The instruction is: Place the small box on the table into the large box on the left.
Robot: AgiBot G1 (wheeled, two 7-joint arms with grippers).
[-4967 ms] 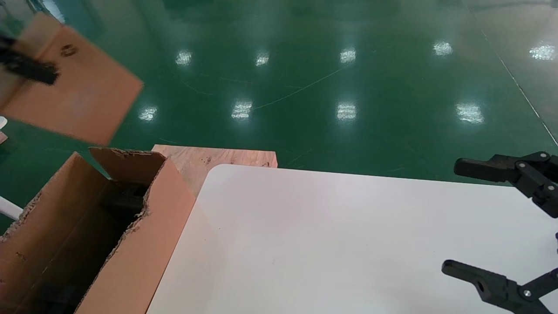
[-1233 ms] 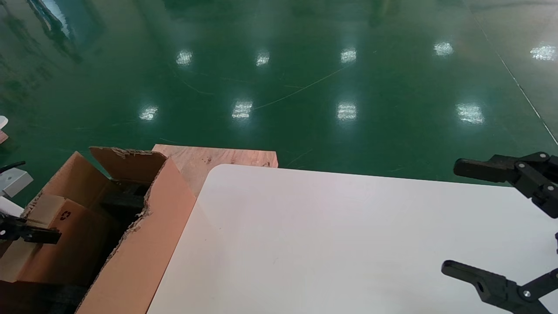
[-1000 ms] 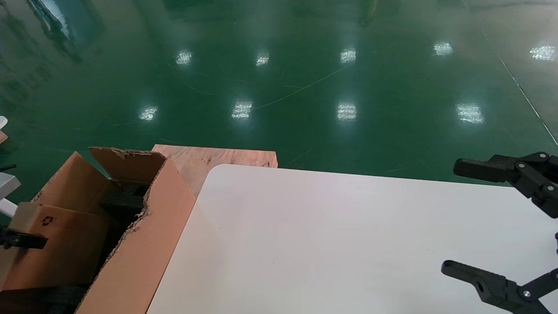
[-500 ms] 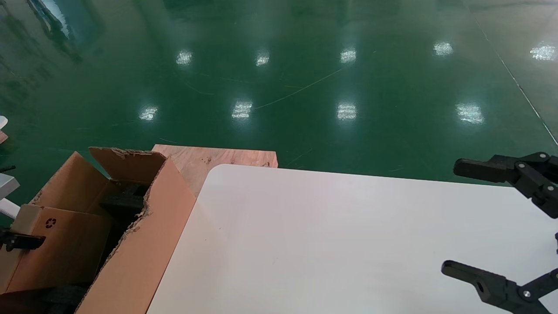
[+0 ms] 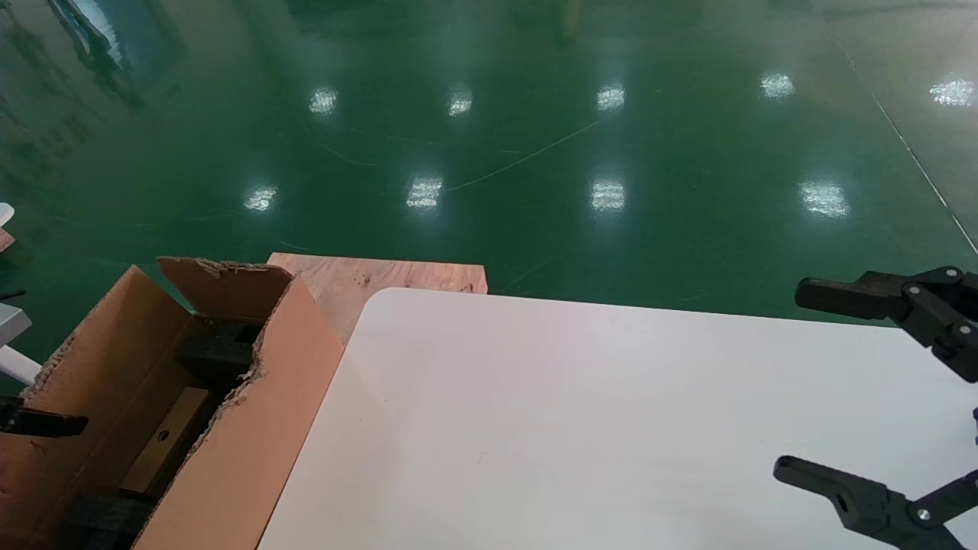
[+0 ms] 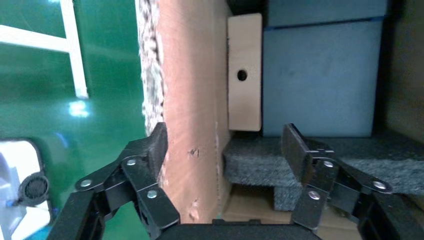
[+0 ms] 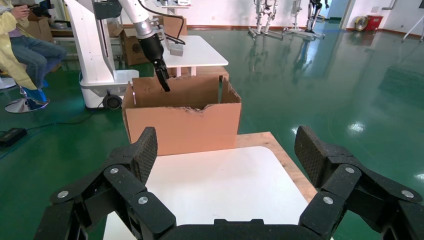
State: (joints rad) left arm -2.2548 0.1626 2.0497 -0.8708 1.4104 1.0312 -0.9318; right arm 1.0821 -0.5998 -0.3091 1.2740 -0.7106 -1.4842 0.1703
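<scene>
The small box (image 5: 163,437) lies down inside the large box (image 5: 252,428), against its left wall, narrow holed side up. In the left wrist view that holed side (image 6: 244,75) shows beside dark foam (image 6: 300,162). My left gripper (image 6: 225,150) is open and empty above the large box's left wall (image 6: 185,100), one finger outside it and one inside. One of its fingers (image 5: 42,422) shows at the head view's left edge. My right gripper (image 5: 791,380) is open and empty over the white table (image 5: 611,420), at its right side.
A light wooden board (image 5: 382,276) sticks out behind the table's far left corner. The right wrist view shows the large box (image 7: 182,125) beyond the table (image 7: 225,185), my left arm (image 7: 152,50) reaching into it, and a seated person (image 7: 20,50) farther off.
My left gripper held the small box at the large box's opening; it has opened and the small box has dropped down inside. The right arm has not moved.
</scene>
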